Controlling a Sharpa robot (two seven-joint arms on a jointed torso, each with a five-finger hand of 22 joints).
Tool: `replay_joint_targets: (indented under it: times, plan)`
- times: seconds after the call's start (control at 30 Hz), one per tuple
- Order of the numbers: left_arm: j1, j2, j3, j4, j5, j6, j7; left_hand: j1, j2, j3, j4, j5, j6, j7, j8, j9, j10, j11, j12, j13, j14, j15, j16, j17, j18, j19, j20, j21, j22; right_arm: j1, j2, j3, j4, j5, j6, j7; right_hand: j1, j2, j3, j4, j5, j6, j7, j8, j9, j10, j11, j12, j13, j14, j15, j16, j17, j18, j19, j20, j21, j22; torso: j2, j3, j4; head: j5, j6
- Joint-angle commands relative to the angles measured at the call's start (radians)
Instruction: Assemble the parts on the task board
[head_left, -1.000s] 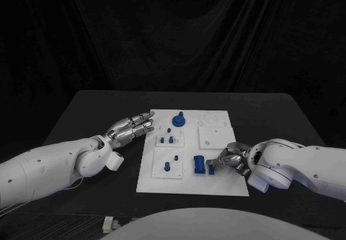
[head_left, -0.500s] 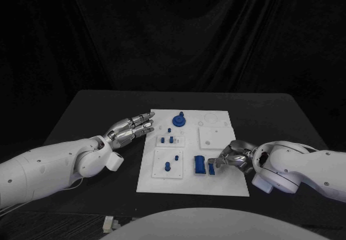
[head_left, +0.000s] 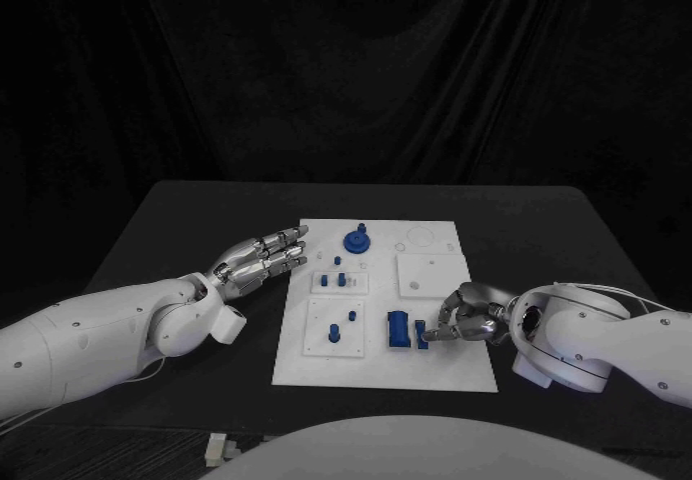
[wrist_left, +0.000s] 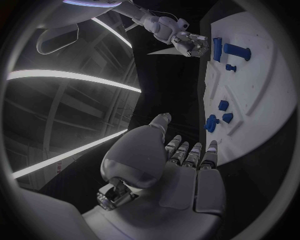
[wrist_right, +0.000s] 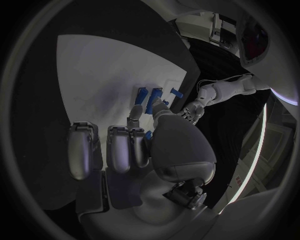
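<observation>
Nearest to the robot, the right hand (head_left: 464, 318) is sitting low over the right side of the task board (head_left: 447, 375), fingers curled in toward a small blue piece (head_left: 421, 333) at their tips. It looks like the fingertips are touching or pinching that piece, but honestly I can't tell from the head view whether it's properly gripped or just being pressed. The right wrist view isn't settling it either: the fingers (wrist_right: 119, 147) are bunching over the board with blue bits peeking out past them.

Right beside that small piece, to its left, a taller blue block (head_left: 397, 329) is standing on the board. Further left, a white inset panel is carrying a blue peg (head_left: 351, 319) and another small blue part (head_left: 333, 334).

The left hand (head_left: 264, 257) is hovering just off the board's left edge, above the black desk (head_left: 173, 230), fingers stretched out flat and slightly apart, holding nothing and touching nothing. The left wrist view is showing the same thing, palm (wrist_left: 169, 165) open with fingers pointing toward the board.

Going farther back, a little cluster of blue parts (head_left: 336, 279) is sitting on a smaller inset, a plain white square plate (head_left: 431, 272) is lying to its right, and a round blue knob-shaped part (head_left: 355, 239) is standing near the board's far edge.
</observation>
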Motion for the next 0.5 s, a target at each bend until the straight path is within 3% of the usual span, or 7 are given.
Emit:
replay_joint_targets:
  times: [0.03, 0.5]
  plan:
    - [-0.002, 0.0, 0.001, 0.003, 0.002, 0.012, 0.01, 0.006, 0.002, 0.005, -0.001, 0.004, 0.0, -0.001, 0.004, 0.001, 0.002, 0.004, 0.003, 0.001, -0.001, 0.008, -0.002, -0.001, 0.007, 0.0, 0.005, 0.005, 0.001, -0.006, 0.0, 0.0, 0.001, -0.066, 0.05, -0.018, 0.009, 0.001, -0.009, 0.002, -0.006, -0.005, -0.005, 0.015, 0.017, 0.105, -0.007, 0.003, 0.263, 0.08, -0.007, -0.001, 0.12, 0.005, 0.056, -0.008, 0.005, 0.226, 0.001, -0.0011, 0.0003, 0.0, 0.0]
    - [-0.003, 0.0, 0.001, 0.004, 0.002, 0.012, 0.011, 0.006, 0.002, 0.005, -0.001, 0.004, 0.001, 0.0, 0.005, 0.001, 0.002, 0.004, 0.003, 0.001, 0.0, 0.008, -0.002, -0.001, 0.006, 0.0, 0.005, 0.006, 0.002, -0.021, 0.01, 0.0, -0.009, -0.075, 0.065, -0.028, 0.008, 0.003, -0.015, 0.005, -0.014, 0.002, -0.008, 0.039, 0.039, 0.105, -0.01, 0.003, 0.263, 0.08, -0.009, -0.001, 0.121, 0.004, 0.056, -0.01, 0.007, 0.226, 0.0, -0.0003, 0.0009, 0.002, 0.0]
